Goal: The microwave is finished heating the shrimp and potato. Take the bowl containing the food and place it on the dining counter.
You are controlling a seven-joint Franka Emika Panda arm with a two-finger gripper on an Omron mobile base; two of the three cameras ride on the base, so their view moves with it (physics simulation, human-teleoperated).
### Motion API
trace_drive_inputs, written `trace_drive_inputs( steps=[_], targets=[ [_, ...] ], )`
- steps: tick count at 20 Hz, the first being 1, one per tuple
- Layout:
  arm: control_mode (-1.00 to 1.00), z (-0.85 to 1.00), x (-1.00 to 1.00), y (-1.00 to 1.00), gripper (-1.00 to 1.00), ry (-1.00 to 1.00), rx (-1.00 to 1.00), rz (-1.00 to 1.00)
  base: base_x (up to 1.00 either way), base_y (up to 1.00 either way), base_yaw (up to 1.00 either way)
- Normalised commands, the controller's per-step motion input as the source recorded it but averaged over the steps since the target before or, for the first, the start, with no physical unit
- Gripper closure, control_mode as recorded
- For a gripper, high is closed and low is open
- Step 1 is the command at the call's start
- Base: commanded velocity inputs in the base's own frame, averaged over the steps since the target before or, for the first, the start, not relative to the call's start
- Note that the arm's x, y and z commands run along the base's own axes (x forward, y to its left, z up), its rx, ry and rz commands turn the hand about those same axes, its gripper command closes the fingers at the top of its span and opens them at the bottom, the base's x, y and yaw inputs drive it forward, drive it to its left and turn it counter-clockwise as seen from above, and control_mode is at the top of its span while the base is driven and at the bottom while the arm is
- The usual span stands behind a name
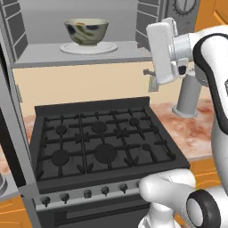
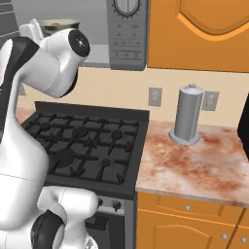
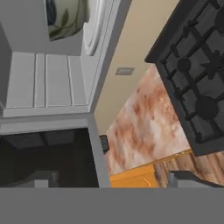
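The microwave [image 1: 40, 26] stands open above the stove, its side panel with a dial [image 2: 127, 39] to the right. Inside, the bowl [image 1: 86, 30] sits upright on the round white turntable [image 1: 109, 46]; it is pale grey-green with dark painted marks. The bowl's wall hides most of the shrimp and potato. My gripper [image 1: 149, 73] hangs outside the cavity, to the right of the bowl and a little lower, open and holding nothing. In the rolled hand view the bowl [image 3: 65, 17] lies at the top left, far from my gripper [image 3: 113, 180]. The dining counter is out of view.
A black gas stove [image 1: 102, 138] lies directly below the microwave. The swung-open microwave door [image 1: 11, 116] stands at the left. A grey cylinder on a round base [image 2: 188, 114] stands on the mottled worktop [image 2: 194, 165] right of the stove. Orange cabinets [image 2: 204, 29] hang above it.
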Motion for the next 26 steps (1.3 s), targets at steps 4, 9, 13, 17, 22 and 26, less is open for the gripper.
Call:
trace_drive_inputs(
  steps=[4, 9, 13, 17, 22, 26],
  targets=[
    [-1.00, 0.03, 1.00, -0.53, -1.00, 0.20, -0.17, -0.02, 0.00, 0.00, 0.00],
    [-1.00, 0.10, 0.68, 0.00, -1.00, 0.01, -0.12, 0.22, 0.00, 0.00, 0.00],
    [-1.00, 0.00, 0.08, 0.00, -1.00, -0.05, 0.00, 0.03, 0.00, 0.00, 0.00],
    [-1.00, 0.10, 0.61, 0.15, -1.00, -0.20, 0.00, -0.15, 0.00, 0.00, 0.00],
    [-1.00, 0.07, 0.77, 0.25, -1.00, -0.12, 0.00, -0.14, 0.00, 0.00, 0.00],
    [-1.00, 0.02, 0.79, 0.14, -1.00, -0.04, 0.01, -0.06, 0.00, 0.00, 0.00]
  ],
)
